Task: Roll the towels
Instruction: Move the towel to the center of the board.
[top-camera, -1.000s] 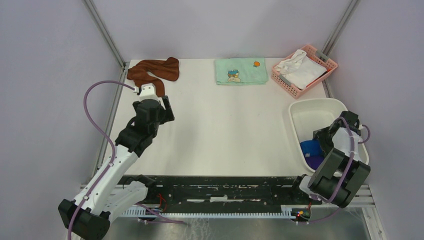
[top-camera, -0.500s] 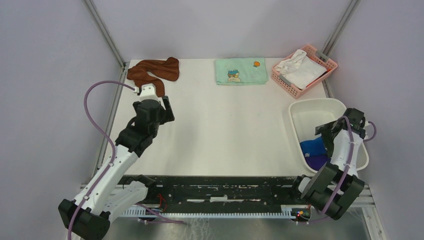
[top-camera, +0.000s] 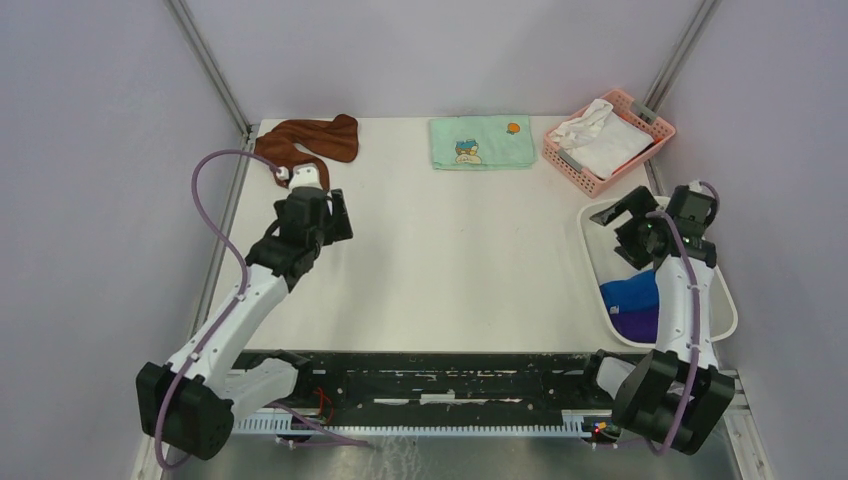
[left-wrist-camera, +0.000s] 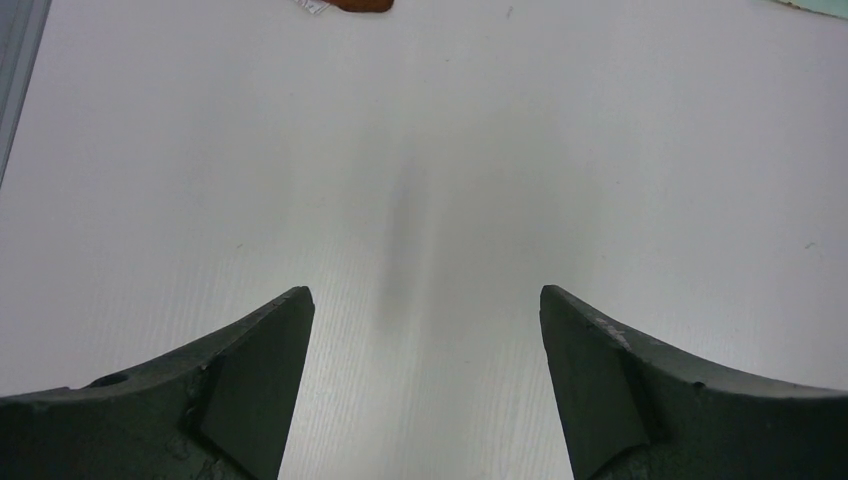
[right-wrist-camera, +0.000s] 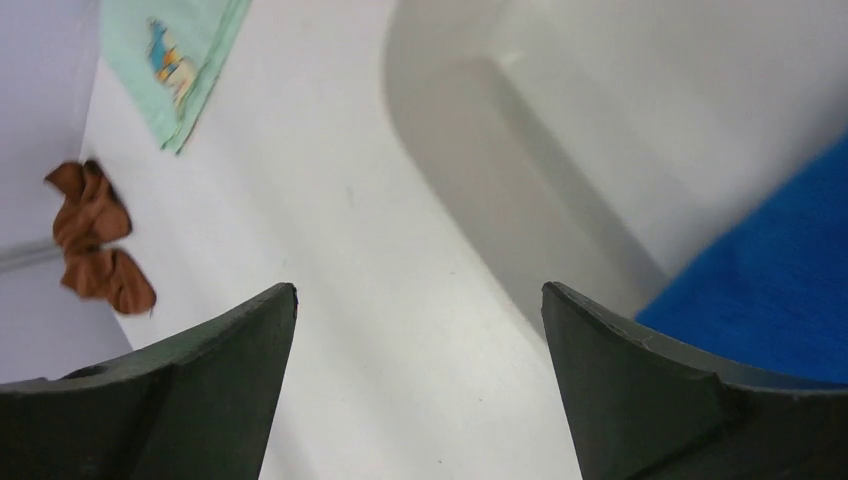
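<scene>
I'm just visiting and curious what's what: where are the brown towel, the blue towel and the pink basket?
brown towel (top-camera: 318, 137): overhead view, middle of the bunched cloth.
blue towel (top-camera: 628, 294): overhead view, middle of its visible part.
pink basket (top-camera: 570, 170): overhead view, its near side wall.

My view: corner towel (top-camera: 305, 140) lies far-L on tbl (top-camera: 450, 250). Ctr towel (top-camera: 481, 142) far mid, R of it. Basket (top-camera: 563, 160) far-R, cloth (top-camera: 600, 137) in it. Tub (top-camera: 591, 250) at R edge, before basket, near it; I can't tell if touching. In tub's near half: rear towel (top-camera: 632, 293), front towel (top-camera: 640, 323) just before it, touching.
</scene>
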